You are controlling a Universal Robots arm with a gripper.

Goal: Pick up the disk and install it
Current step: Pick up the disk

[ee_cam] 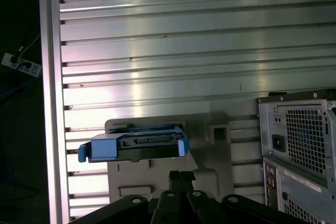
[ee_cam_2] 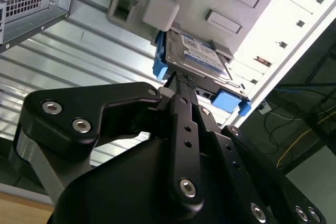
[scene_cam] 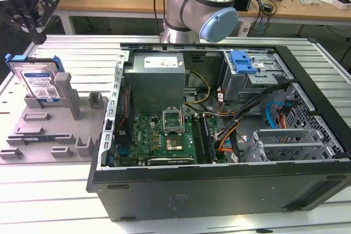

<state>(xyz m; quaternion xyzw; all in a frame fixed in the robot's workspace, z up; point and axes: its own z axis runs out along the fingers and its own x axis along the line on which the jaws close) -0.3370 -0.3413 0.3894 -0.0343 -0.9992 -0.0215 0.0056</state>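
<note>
The disk point(scene_cam: 39, 80) is a silver hard drive with a white-and-blue label in a bright blue bracket. It stands on edge in a grey holder point(scene_cam: 52, 130) at the exterior view's left. My black gripper point(scene_cam: 38, 38) hangs just above and behind the drive without touching it. Both wrist views show the disk point(ee_cam_2: 202, 56) point(ee_cam: 134, 145) a short way beyond the gripper point(ee_cam_2: 181, 80) point(ee_cam: 181, 175). Its fingers are shut together with nothing between them.
An open computer case point(scene_cam: 219, 190) lies at the exterior view's right of the holder. Inside it are a grey power supply point(scene_cam: 156, 78), a green motherboard point(scene_cam: 164, 132) and a grey metal drive cage point(scene_cam: 263, 83) topped by a blue latch point(scene_cam: 242, 61). The ribbed metal table point(scene_cam: 66, 47) lies under everything.
</note>
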